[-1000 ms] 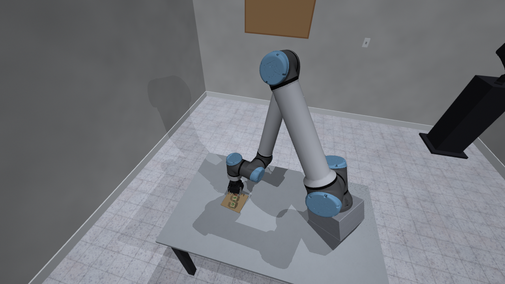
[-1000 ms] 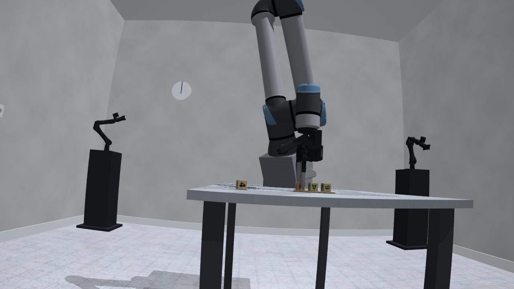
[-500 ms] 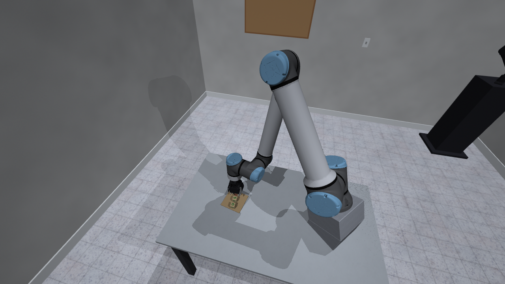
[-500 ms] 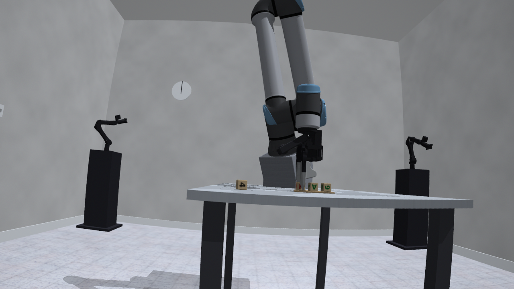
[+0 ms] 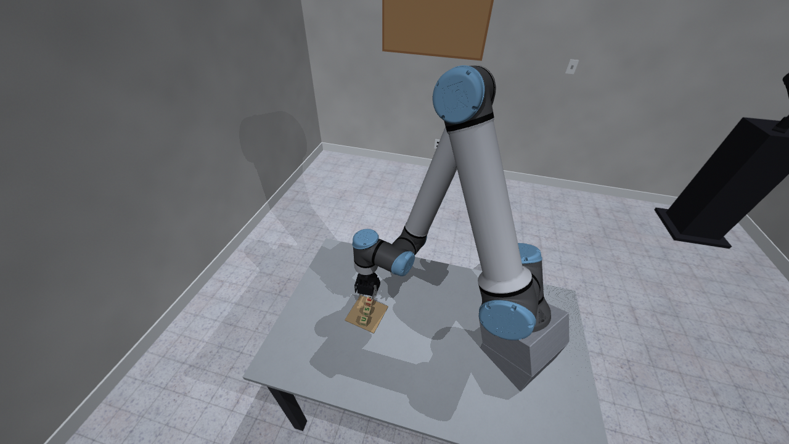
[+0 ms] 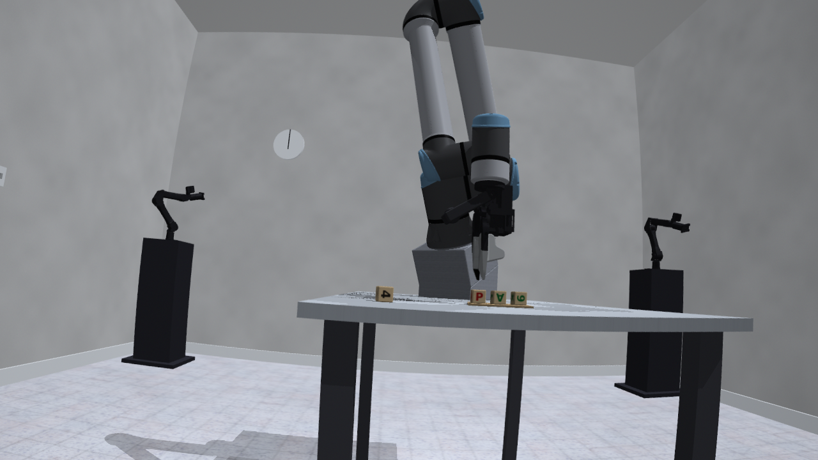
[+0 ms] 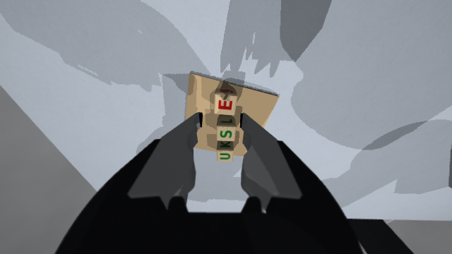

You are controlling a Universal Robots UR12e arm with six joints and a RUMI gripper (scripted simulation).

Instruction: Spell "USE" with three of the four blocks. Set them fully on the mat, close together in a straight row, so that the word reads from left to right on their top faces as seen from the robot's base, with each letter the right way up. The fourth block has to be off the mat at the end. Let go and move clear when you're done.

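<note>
Tan wood is showing on all four blocks, and going left to right in the exterior view, the spare block (image 6: 384, 294) is sitting alone on the tabletop (image 6: 572, 319), well apart from the mat (image 6: 528, 306) and plainly off it. Further right, the three chosen blocks are standing on the mat in a tight straight row. In the wrist view their top faces are reading U (image 7: 224, 155), S (image 7: 226, 134) and E (image 7: 226, 104) (red for the E, green for the other two), though the U block is sitting right at the mat's near edge, and I cannot tell whether it is wholly on.

Above the row, the hand (image 6: 481, 273) is hanging clear of the blocks, its jaws standing a little apart and gripping nothing; in the wrist view the fingertips are framing the S and touching neither neighbour.

To my eye the placing of the last letter is done and the pulling-away step is underway. Next, I judge, a straight lift is called for, without brushing the row, and perhaps a nudge inward for the U.
</note>
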